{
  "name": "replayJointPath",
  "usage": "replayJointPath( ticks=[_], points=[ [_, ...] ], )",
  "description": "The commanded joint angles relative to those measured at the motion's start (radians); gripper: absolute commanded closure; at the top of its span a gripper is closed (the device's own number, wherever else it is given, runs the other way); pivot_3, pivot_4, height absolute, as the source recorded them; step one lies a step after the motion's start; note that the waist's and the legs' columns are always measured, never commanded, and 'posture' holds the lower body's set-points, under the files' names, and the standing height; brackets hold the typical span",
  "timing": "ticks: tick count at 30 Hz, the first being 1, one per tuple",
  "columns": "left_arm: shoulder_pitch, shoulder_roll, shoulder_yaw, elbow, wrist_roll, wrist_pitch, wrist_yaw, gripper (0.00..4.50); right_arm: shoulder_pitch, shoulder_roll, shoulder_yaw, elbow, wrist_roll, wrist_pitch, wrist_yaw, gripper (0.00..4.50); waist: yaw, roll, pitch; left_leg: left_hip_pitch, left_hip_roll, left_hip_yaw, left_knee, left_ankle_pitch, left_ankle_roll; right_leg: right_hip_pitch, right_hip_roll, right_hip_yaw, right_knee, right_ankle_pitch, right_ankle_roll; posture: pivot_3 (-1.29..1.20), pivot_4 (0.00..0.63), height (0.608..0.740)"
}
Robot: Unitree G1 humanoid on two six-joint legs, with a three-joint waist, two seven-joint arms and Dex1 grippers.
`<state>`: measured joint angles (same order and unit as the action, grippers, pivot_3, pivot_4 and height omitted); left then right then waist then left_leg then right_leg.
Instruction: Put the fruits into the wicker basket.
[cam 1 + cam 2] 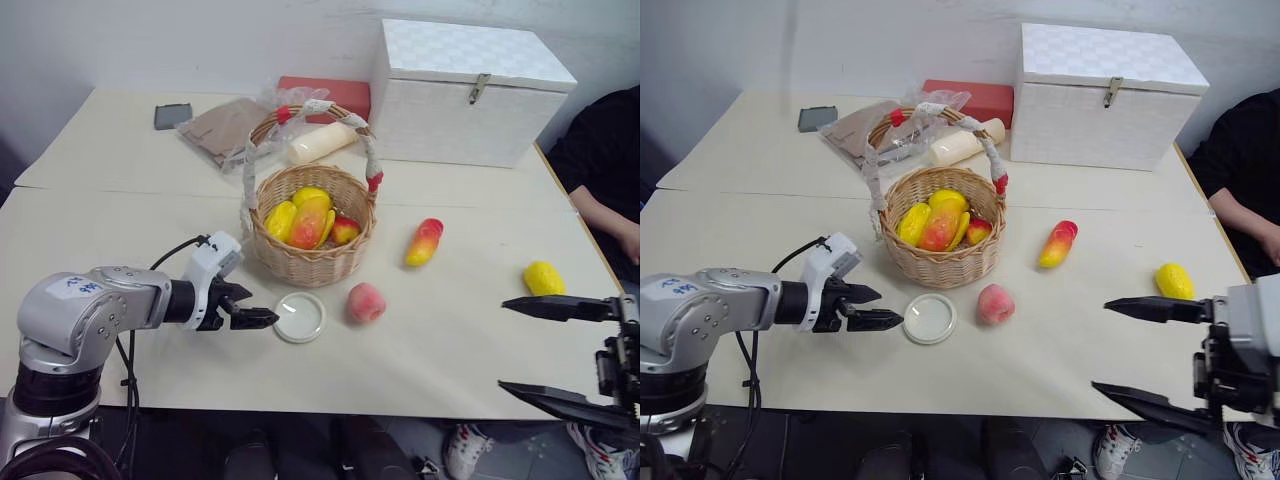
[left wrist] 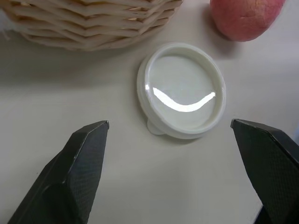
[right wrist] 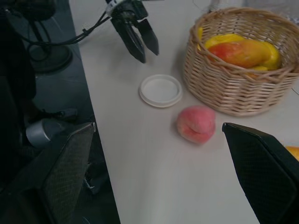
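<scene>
The wicker basket (image 1: 308, 236) stands mid-table and holds several yellow and red fruits (image 1: 305, 217). On the table lie a pink peach (image 1: 365, 301) in front of the basket, a red-and-yellow mango (image 1: 424, 241) to its right, and a yellow lemon (image 1: 543, 277) further right. My left gripper (image 1: 262, 318) is open, low over the table just left of the white lid (image 1: 299, 316), pointing at it. My right gripper (image 1: 520, 345) is open near the table's front right edge, aimed toward the peach (image 3: 196, 123), with nothing between its fingers.
A white latched box (image 1: 470, 92) stands at the back right with a red box (image 1: 322, 97) beside it. Behind the basket lie a cream cylinder (image 1: 321, 142), plastic bags (image 1: 225, 128) and a phone (image 1: 172, 115). A person sits at the far right (image 1: 605, 170).
</scene>
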<state>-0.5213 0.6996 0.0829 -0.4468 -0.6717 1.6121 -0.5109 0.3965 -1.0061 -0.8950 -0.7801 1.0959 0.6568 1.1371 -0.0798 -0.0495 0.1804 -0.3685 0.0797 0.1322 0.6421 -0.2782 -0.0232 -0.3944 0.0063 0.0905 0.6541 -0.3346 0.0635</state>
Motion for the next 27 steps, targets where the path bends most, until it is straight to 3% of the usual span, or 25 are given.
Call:
replayJointPath(
  ticks=[1, 10, 12, 25, 27],
  points=[
    [-0.023, -0.009, -0.028, 0.04, -0.066, 0.002, 0.093, 0.13, -0.046, -0.016, 0.044, -0.034, 0.043, -0.002, -0.049, 0.0, 0.003, 0.0, 0.0, -0.001, 0.0, -0.001, 0.001, 0.0, 0.0, 0.0, 0.0, -0.001, 0.0, 0.0, 0.0, 0.0, 0.15, 0.74],
    [-0.094, -0.139, -0.115, 0.17, -0.12, 0.002, 0.286, 0.28, -0.134, 0.007, 0.166, -0.063, 0.031, -0.03, -0.11, 0.0, 0.034, 0.0, 0.0, -0.002, 0.0, -0.004, 0.005, -0.001, 0.001, 0.002, -0.001, -0.003, 0.0, 0.0, 0.0, 0.0, 0.15, 0.74],
    [-0.108, -0.147, -0.131, 0.191, -0.136, 0.002, 0.305, 0.63, -0.142, 0.011, 0.185, -0.068, 0.023, -0.037, -0.116, 0.0, 0.038, 0.0, 0.0, -0.002, -0.001, -0.004, 0.005, -0.001, 0.001, 0.002, -0.001, -0.003, 0.0, 0.0, 0.0, 0.0, 0.15, 0.74],
    [-0.165, -0.141, -0.228, 0.286, -0.194, 0.002, 0.342, 4.41, -0.134, 0.035, 0.178, -0.083, 0.058, -0.044, -0.16, 0.0, 0.051, 0.0, 0.0, -0.002, -0.001, -0.004, 0.004, -0.001, 0.0, 0.003, -0.001, -0.003, -0.001, 0.0, 0.0, 0.0, 0.15, 0.74],
    [-0.17, -0.136, -0.24, 0.286, -0.207, 0.002, 0.347, 4.46, -0.128, 0.033, 0.165, -0.082, 0.066, -0.041, -0.161, 0.0, 0.051, 0.0, 0.0, -0.002, -0.001, -0.004, 0.004, -0.001, 0.0, 0.003, -0.001, -0.003, -0.001, 0.0, 0.0, 0.0, 0.15, 0.74]
  ],
)
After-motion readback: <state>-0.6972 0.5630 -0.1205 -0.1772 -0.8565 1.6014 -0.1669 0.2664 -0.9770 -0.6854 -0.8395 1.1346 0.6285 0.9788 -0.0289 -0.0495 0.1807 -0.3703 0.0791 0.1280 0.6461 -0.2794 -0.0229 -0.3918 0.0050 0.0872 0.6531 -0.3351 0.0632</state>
